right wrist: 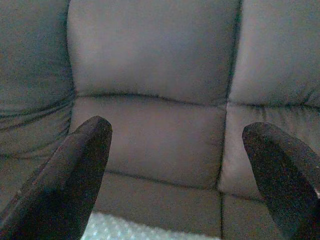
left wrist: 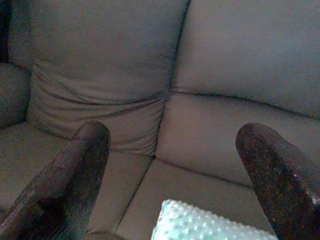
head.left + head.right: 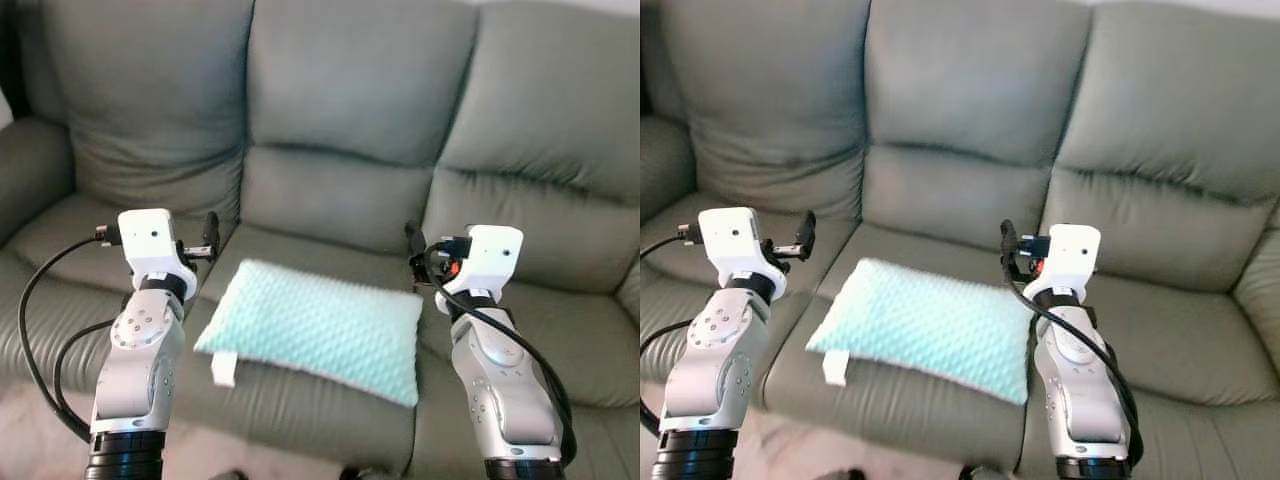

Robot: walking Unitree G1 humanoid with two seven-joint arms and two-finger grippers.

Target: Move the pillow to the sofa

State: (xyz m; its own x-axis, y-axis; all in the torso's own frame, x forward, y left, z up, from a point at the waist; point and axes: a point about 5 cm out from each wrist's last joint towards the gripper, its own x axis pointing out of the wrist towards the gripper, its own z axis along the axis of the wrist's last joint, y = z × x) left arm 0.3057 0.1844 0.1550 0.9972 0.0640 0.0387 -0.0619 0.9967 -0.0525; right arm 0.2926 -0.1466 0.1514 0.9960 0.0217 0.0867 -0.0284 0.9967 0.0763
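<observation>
A mint-green dimpled pillow (image 3: 315, 328) lies flat on the middle seat cushion of the grey-green sofa (image 3: 340, 190), its front edge near the seat's front and a white tag (image 3: 224, 368) hanging off its front left corner. My left gripper (image 3: 208, 240) hovers open just left of the pillow's back left corner, holding nothing. My right gripper (image 3: 415, 248) hovers open at the pillow's back right corner, also holding nothing. In the left wrist view the pillow (image 2: 200, 226) shows low between the spread fingers (image 2: 75, 175). The right wrist view looks at the sofa back.
The sofa's left armrest (image 3: 30, 160) rises at the far left. Black cables (image 3: 40, 330) loop beside my left arm. A strip of pale floor (image 3: 30, 440) shows before the sofa's front edge. The left and right seat cushions are bare.
</observation>
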